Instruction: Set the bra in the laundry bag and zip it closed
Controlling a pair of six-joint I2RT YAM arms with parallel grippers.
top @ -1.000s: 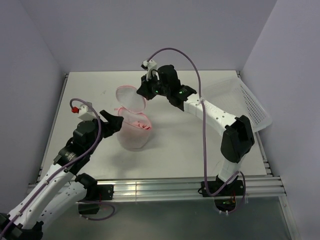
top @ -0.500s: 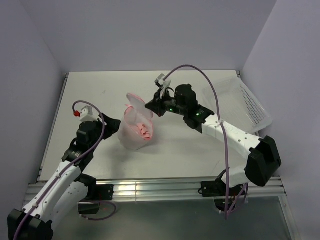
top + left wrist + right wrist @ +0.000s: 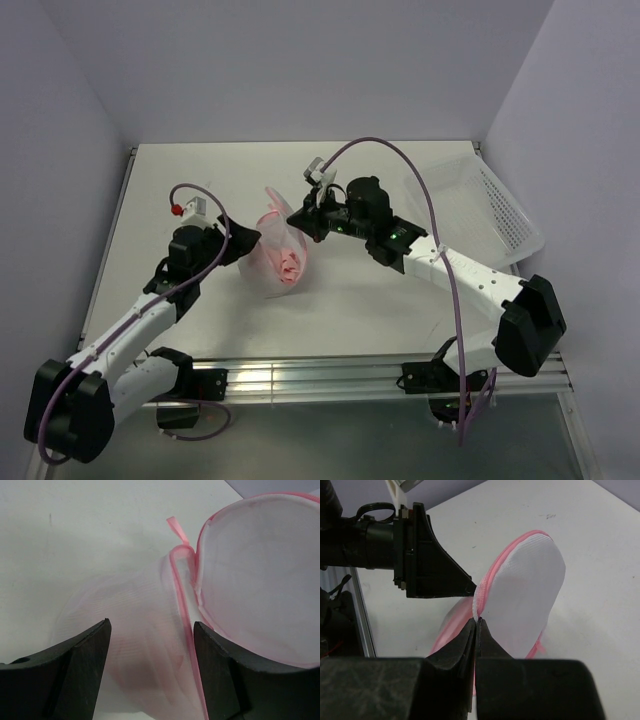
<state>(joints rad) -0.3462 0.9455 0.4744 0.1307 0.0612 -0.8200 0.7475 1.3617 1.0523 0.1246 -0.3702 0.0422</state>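
Observation:
The laundry bag [image 3: 272,270] lies on the table's middle, a white mesh pouch with a pink zipper rim, its round lid flap [image 3: 274,212] raised. The pink bra [image 3: 288,265] shows inside it through the mesh. My left gripper [image 3: 247,243] is open at the bag's left side. In the left wrist view its jaws [image 3: 152,626] straddle the mesh wall [image 3: 145,605], with the lid [image 3: 260,580] to the right. My right gripper [image 3: 299,221] is shut on the lid's rim. In the right wrist view [image 3: 477,621] it pinches the rim edge of the lid [image 3: 525,595].
A rigid white perforated basket [image 3: 480,205] stands at the table's right edge against the wall. The left arm's black finger [image 3: 435,567] shows just behind the lid in the right wrist view. The table's front rail [image 3: 300,375] runs along the near edge.
My right gripper has moved toward the near side with the lid rim, the lid still raised. My left gripper has advanced right, up against the bag's side.

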